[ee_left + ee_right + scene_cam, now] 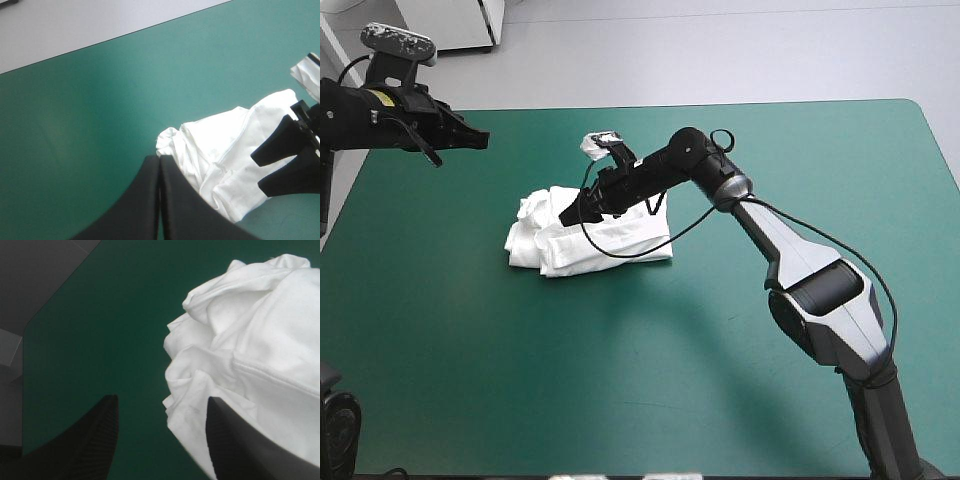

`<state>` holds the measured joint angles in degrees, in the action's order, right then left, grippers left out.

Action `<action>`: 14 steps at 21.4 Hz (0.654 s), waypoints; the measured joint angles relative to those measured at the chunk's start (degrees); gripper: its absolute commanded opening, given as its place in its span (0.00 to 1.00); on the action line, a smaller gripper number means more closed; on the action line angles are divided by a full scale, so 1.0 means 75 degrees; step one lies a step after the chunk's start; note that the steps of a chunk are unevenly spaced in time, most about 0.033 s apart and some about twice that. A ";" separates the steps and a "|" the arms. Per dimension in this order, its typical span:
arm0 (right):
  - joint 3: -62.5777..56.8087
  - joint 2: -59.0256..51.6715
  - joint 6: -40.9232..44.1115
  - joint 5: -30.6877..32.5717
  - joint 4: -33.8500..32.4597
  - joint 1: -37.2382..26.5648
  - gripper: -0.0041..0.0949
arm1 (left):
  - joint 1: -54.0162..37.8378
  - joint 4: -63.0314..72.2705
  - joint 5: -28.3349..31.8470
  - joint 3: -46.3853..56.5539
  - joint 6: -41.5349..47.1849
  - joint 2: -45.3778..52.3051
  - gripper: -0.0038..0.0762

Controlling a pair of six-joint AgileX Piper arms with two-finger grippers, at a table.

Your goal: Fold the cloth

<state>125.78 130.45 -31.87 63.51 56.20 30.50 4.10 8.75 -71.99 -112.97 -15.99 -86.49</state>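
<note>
The white T-shirt (605,238) lies as a rumpled folded bundle near the middle of the teal-green table. My right gripper (567,217) hangs low over its far side, open, with its tips pointing toward the bundle's left end. In the right wrist view the right gripper (161,399) has one finger (225,440) over the T-shirt's (250,340) edge and the other over bare cover. My left gripper (480,140) is raised at the far left, shut and holding nothing. In the left wrist view the left gripper (159,159) points at the T-shirt (220,145), with the right gripper (256,169) beyond it.
The table's far edge (670,104) runs behind the bundle, with grey floor past it. A cut corner of the table (50,305) shows ahead of the right gripper. Teal-green cover (620,380) stretches from the bundle to the near edge.
</note>
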 measured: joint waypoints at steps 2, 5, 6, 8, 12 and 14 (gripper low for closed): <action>0.0193 0.0000 0.0234 0.0386 -0.0336 -0.0184 0.58 | 0.0000 0.0000 0.0000 0.0000 0.0000 0.0009 0.04; 0.0248 -0.0293 0.0953 0.0717 -0.1868 -0.0807 0.58 | 0.0000 0.0000 0.0000 0.0016 0.0000 0.0173 0.04; 0.0248 -0.0451 0.1208 0.0800 -0.2403 -0.1086 0.58 | 0.0000 0.0000 0.0000 0.0024 0.0000 0.0263 0.04; 0.0203 -0.0812 0.1621 0.0890 -0.3069 -0.1696 0.58 | 0.0000 0.0000 0.0000 0.0099 0.0000 0.0458 0.04; -0.0407 -0.1255 0.1804 0.0948 -0.3159 -0.2589 0.58 | 0.0000 0.0000 0.0000 0.0150 0.0000 0.0541 0.04; -0.0628 -0.1236 0.1814 0.0916 -0.3159 -0.2666 0.58 | 0.0000 0.0000 0.0000 0.0190 0.0000 0.0541 0.04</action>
<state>121.07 121.18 -18.27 70.38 32.51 10.51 4.10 8.75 -71.99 -111.55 -15.99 -82.44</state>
